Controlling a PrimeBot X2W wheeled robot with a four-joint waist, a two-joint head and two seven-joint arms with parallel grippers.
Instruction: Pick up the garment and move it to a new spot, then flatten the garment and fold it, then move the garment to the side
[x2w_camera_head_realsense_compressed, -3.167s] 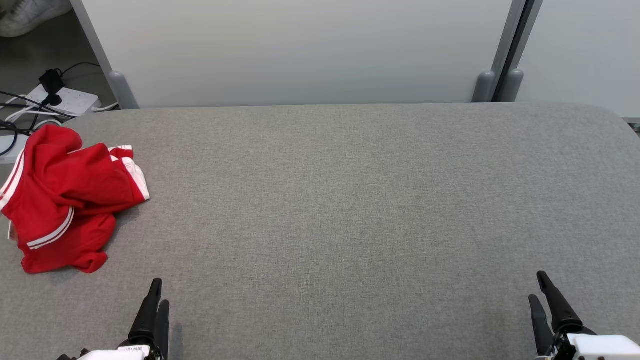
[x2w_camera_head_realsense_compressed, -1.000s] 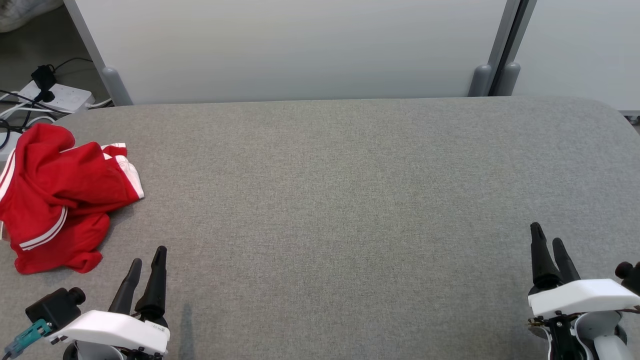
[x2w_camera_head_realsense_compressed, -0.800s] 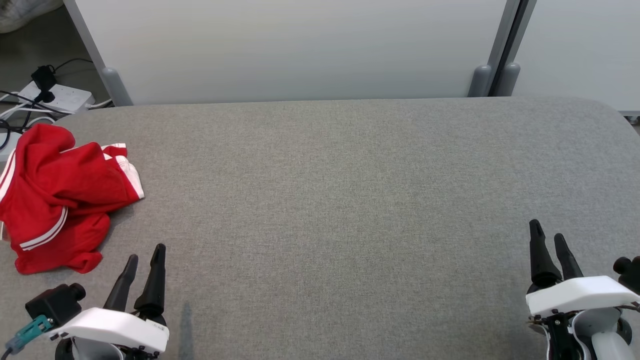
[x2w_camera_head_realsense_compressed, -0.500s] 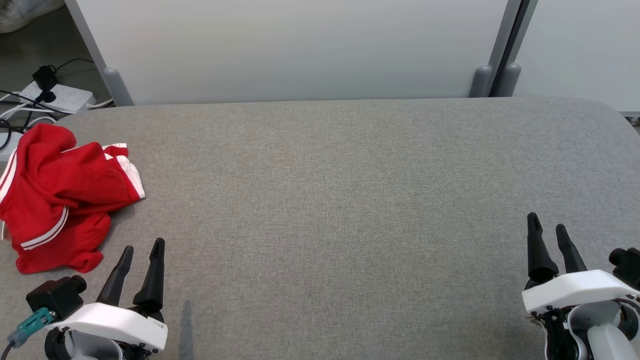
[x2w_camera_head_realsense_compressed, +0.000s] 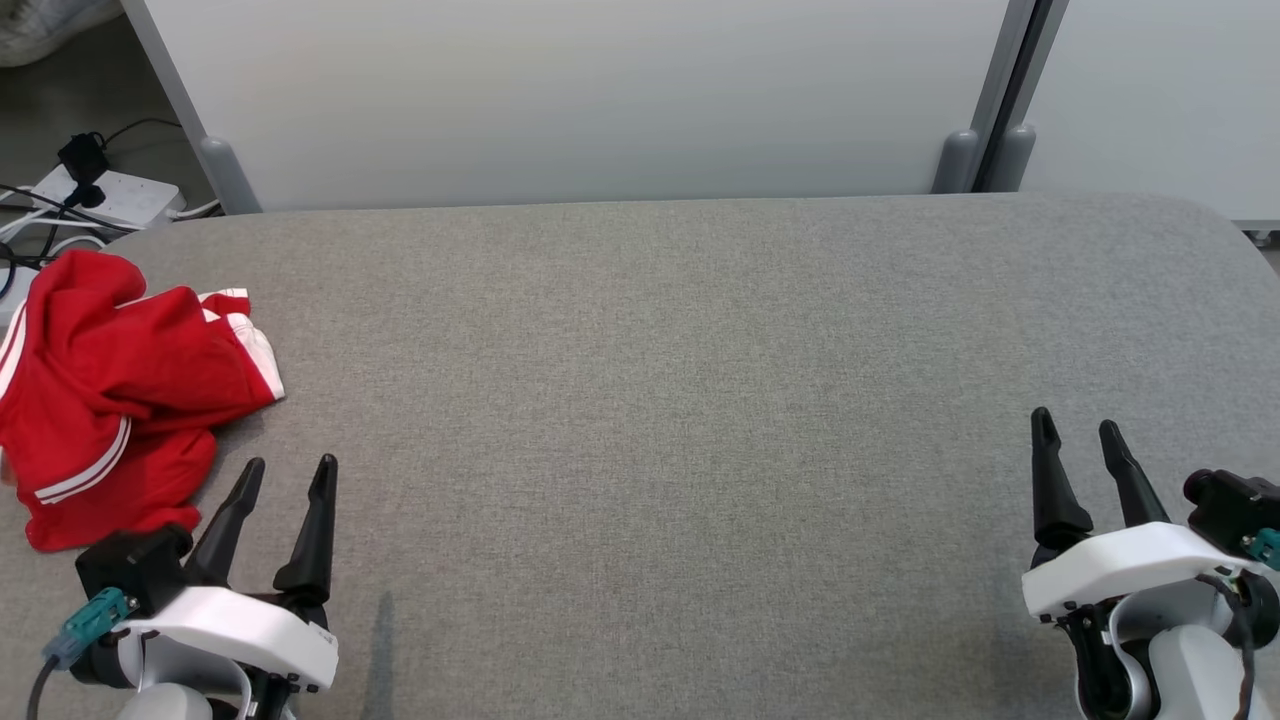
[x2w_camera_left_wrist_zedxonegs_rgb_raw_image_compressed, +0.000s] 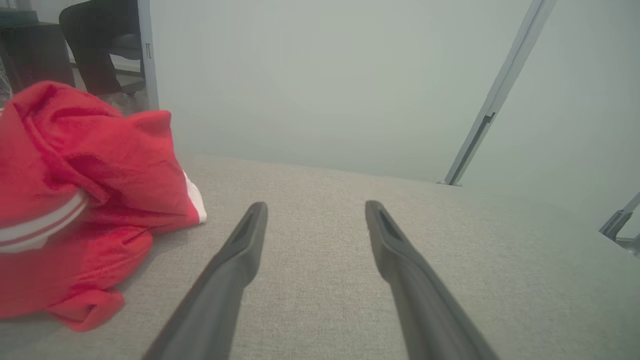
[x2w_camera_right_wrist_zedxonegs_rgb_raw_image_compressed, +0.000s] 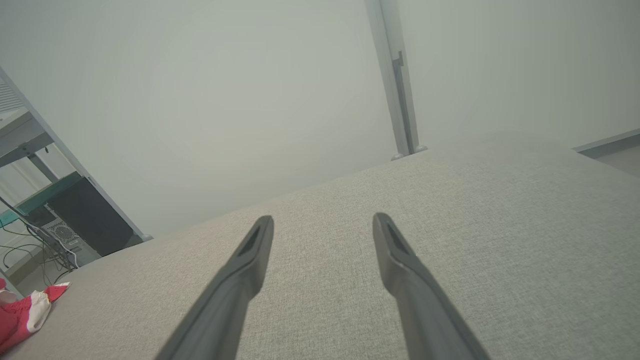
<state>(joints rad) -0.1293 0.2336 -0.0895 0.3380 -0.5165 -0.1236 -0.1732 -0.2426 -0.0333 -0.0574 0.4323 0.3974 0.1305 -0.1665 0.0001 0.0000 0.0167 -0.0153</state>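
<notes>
The garment (x2w_camera_head_realsense_compressed: 120, 390) lies crumpled at the worktop's (x2w_camera_head_realsense_compressed: 650, 400) left edge. The left gripper (x2w_camera_head_realsense_compressed: 290, 462), jaws apart, sits near it, placed for the pickup. The right gripper (x2w_camera_head_realsense_compressed: 1072, 420), jaws also apart, holds nothing.

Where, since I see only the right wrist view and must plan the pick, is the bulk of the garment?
Observer: The garment lies crumpled in a heap at the left edge of the table.
Operator: How close is the left end effector?
Observer: The left end effector is just to the right of the heap's near side, with its fingers not touching the cloth.
Operator: Is it open?
Observer: Yes, it is open, with nothing between its fingers.
</notes>
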